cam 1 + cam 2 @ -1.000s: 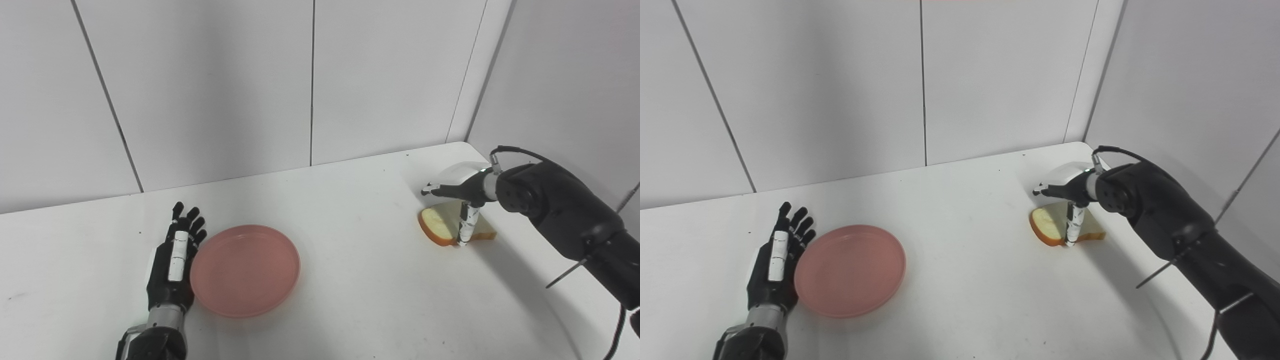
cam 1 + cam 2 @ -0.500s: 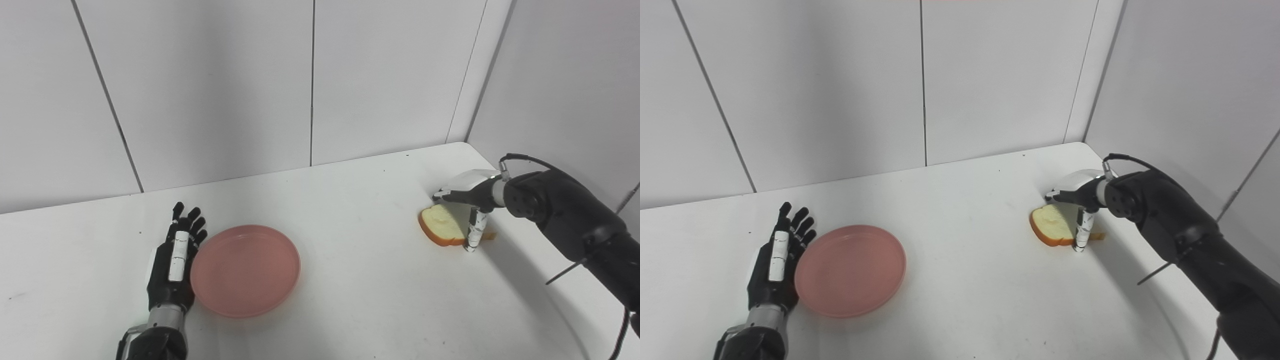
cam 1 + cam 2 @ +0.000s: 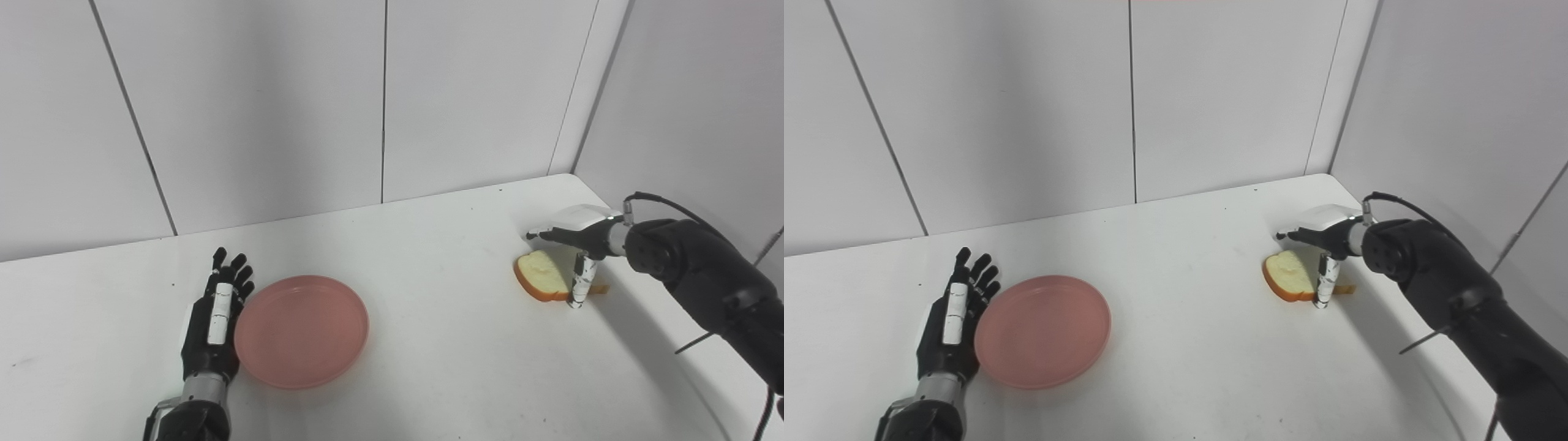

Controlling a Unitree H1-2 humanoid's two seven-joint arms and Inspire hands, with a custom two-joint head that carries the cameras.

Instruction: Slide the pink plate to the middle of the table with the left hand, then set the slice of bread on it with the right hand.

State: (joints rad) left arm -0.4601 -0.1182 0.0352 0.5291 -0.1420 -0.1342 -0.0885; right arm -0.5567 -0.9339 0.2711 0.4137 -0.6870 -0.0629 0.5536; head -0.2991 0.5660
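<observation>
Plate left of centre, bread not yet lifted

Left robot hand (image 3: 211, 318) lies spread beside the pink plate (image 3: 301, 331); right robot hand (image 3: 572, 236) hovers spread over the bread (image 3: 542, 278) on the worktop (image 3: 429, 367).

I see a smooth matt pink plastic-looking plate (image 3: 301, 331), matt white table (image 3: 441, 355), spongy porous bread (image 3: 542, 278), left hand (image 3: 211, 324) in glossy black plastic

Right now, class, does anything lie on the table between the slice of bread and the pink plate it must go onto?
Nothing visible does. Only bare white table separates the slice of bread from the pink plate; the left hand rests on the plate's far side.
</observation>
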